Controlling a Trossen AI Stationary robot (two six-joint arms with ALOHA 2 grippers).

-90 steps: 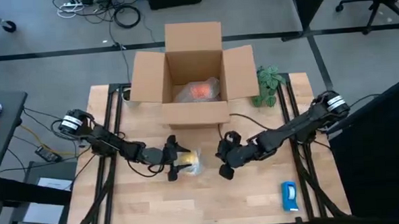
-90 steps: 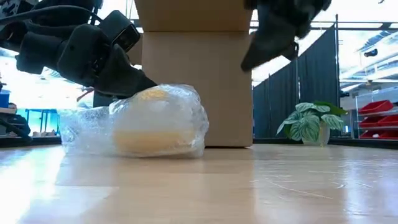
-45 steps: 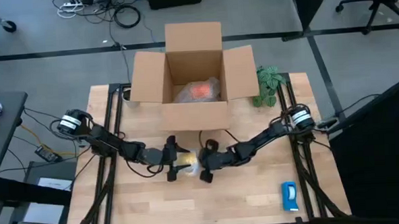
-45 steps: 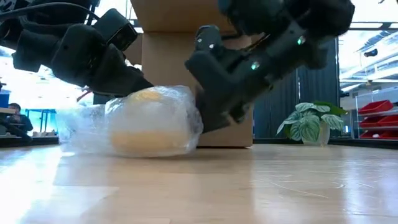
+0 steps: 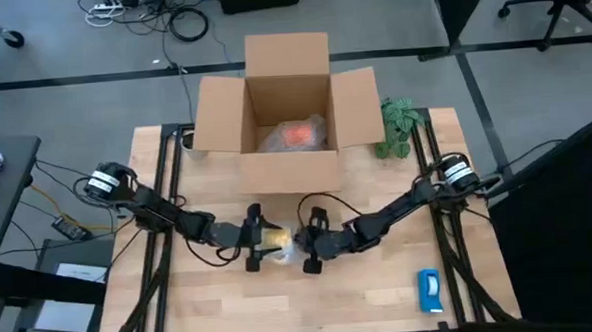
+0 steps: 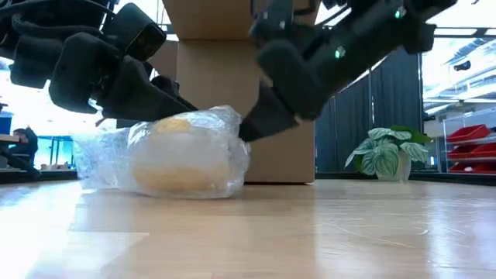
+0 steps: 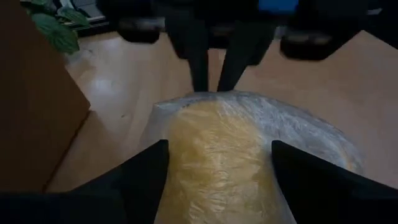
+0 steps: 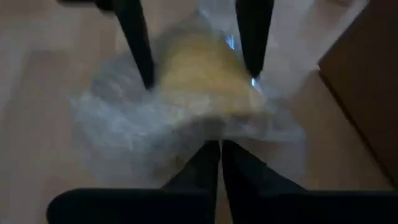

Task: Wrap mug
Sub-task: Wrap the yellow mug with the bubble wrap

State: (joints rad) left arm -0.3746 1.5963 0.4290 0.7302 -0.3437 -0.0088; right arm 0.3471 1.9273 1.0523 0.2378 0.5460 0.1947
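Note:
A yellow rounded thing wrapped in bubble wrap (image 5: 277, 242) lies on the table in front of the cardboard box (image 5: 276, 172). My left gripper (image 5: 263, 244) comes at this bundle (image 7: 230, 155) from the left, with one finger on each side of it. My right gripper (image 5: 297, 244) comes from the right, its fingers closed at the wrap's right side (image 6: 246, 133). An orange mug in clear wrap (image 5: 297, 134) lies inside the box. My left gripper holds the bundle between its two fingers (image 7: 149, 180), one on each of its opposite sides. The fingers reach in about level from the table's left. The bundle rests on the table. My right gripper has its fingertips (image 8: 214, 149) together on the bubble wrap's edge (image 8: 211, 134) at the bundle's right side. It slants down from the right. I cannot tell whether one layer or several lie between the tips.
The open box stands just behind the bundle, flaps spread. A small potted plant (image 5: 399, 121) stands at the far right. A flat blue-and-white object (image 5: 430, 290) lies near the front right corner. Bare tabletop lies in front of the bundle.
My right gripper has come down and toward the table's left, from right of the bundle to its right side. The bundle and my left gripper have shifted slightly toward the left.

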